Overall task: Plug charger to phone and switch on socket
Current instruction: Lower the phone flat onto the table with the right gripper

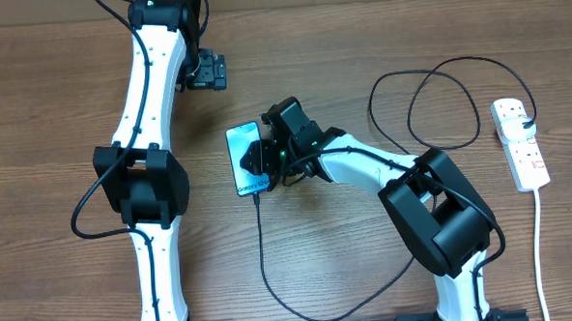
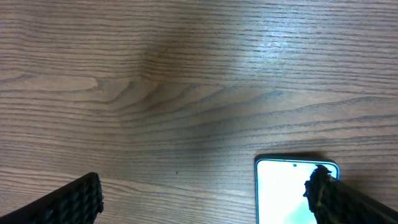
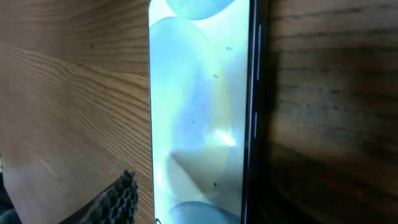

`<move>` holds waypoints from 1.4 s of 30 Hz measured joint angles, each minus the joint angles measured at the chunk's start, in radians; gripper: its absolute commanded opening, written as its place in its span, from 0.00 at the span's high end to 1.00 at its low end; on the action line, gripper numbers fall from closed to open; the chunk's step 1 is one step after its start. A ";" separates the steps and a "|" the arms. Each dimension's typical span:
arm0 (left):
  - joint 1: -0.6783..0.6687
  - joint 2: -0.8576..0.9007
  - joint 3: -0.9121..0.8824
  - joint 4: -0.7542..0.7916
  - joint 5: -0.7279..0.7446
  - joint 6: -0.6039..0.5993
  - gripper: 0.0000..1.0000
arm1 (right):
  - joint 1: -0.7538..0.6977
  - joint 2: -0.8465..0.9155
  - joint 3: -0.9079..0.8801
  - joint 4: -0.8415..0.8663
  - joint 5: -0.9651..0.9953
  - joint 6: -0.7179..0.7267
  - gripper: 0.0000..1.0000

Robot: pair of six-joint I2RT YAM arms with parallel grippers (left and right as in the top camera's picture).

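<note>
The phone (image 1: 244,162) lies flat mid-table with its light-blue screen lit. The thin black charger cable (image 1: 263,249) meets the phone's near short edge, curves along the front and loops back to a black plug (image 1: 527,123) seated in the white socket strip (image 1: 524,155) at the far right. My right gripper (image 1: 267,157) hovers low over the phone's right side. In the right wrist view the screen (image 3: 199,112) fills the middle, with one finger (image 3: 117,202) just left of it and a small gap between. My left gripper (image 1: 208,73) is open and empty behind the phone (image 2: 286,190).
The strip's white cord (image 1: 540,256) runs down the right edge to the front. The black cable forms a wide loop (image 1: 443,105) right of my right arm. Bare wood lies between the two arms and left of the phone.
</note>
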 measured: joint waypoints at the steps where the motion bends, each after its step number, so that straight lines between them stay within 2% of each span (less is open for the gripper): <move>1: 0.000 0.000 0.000 0.000 0.000 0.000 0.00 | 0.000 0.000 0.000 -0.003 0.002 0.002 0.44; 4: 0.000 0.000 0.000 0.000 0.000 0.000 0.00 | 0.000 -0.002 0.001 -0.007 0.003 0.008 0.43; 9: 0.000 0.000 0.000 0.000 0.000 0.000 0.00 | 0.000 -0.007 0.002 -0.011 -0.001 0.016 0.32; 25: 0.000 0.000 0.000 0.000 0.000 0.000 0.00 | 0.001 -0.017 0.006 -0.043 0.059 0.053 0.31; 32: 0.000 0.000 0.000 0.000 0.000 0.000 0.00 | 0.000 -0.028 0.019 -0.111 0.095 0.107 0.29; 42: 0.000 0.000 0.000 0.000 0.000 0.000 0.00 | -0.003 -0.030 0.020 -0.160 -0.011 0.133 0.28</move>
